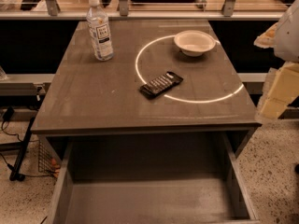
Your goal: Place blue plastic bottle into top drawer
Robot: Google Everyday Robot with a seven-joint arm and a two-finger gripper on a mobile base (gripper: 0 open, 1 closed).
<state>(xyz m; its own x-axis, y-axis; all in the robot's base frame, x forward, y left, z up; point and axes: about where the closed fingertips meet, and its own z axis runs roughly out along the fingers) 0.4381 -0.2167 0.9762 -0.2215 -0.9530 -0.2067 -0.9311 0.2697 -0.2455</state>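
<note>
The blue plastic bottle (pixel 100 29) stands upright at the back left of the table top, clear with a white cap and a white label. The top drawer (pixel 149 199) is pulled out below the table's front edge and its flat bottom is bare. My gripper (pixel 276 91) shows as a cream-coloured part at the right edge of the view, beside the table's right side. It is well away from the bottle and holds nothing that I can see. The white arm (pixel 288 31) rises above it.
A white bowl (pixel 194 42) sits at the back right of the table (pixel 93 101). A black flat packet (pixel 161 84) lies near the middle, on a bright ring of light. A rail and glass panel run behind the table. Cables lie on the floor at left.
</note>
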